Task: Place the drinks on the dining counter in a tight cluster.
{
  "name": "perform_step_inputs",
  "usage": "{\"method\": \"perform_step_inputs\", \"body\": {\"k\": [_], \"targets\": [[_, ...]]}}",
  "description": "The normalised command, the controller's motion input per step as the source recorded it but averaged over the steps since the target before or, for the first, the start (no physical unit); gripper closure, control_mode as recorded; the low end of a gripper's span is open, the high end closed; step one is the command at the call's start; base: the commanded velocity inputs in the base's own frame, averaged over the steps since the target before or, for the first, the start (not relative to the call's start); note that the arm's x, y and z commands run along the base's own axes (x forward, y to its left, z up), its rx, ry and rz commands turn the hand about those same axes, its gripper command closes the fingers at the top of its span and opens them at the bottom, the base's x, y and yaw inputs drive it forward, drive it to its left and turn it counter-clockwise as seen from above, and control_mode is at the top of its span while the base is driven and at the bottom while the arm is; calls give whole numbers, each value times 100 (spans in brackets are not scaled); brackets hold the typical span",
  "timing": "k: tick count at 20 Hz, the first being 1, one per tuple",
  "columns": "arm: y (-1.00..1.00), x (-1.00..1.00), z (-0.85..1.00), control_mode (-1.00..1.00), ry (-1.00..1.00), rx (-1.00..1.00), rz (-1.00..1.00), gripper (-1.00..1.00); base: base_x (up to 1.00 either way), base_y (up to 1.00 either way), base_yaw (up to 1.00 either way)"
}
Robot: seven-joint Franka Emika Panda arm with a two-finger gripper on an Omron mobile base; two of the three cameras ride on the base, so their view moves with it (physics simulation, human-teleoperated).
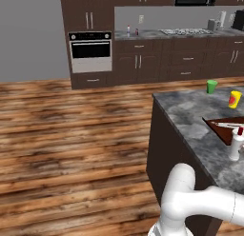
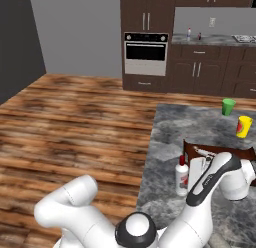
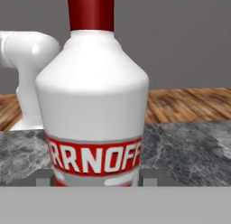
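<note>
A: Where does the white bottle (image 3: 92, 105) stand?
B: Upright on the marbled dining counter (image 3: 189, 151), between the part-open claw (image 3: 95, 178) fingers; grip unclear.
A: Beyond it?
B: Wood floor (image 3: 189, 103), grey wall (image 3: 180, 38).

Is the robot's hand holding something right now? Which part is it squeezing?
Yes. The gripper holds the white bottle, its fingers on either side of the lower body at the red label.

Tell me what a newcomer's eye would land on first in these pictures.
The white bottle with its red cap looms close before the hand camera, standing on the dining counter near the brown tray. Beyond it, a green cup and a yellow cup brighten the grey stone, and a steel oven sits in the dark cabinets.
</note>
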Motion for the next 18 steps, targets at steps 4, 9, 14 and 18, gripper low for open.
{"method": "perform_step_inputs", "body": {"k": [4,9,14,18], "targets": [[0,0,-23,-100,0,0,-1,100,0,0,0],[-1,0,-16,-100,0,0,0,100,0,0,0],[-9,0,-9,-100,0,2,0,100,0,0,0],[-9,0,-20,-100,-1,6,0,100,0,0,0]]}}
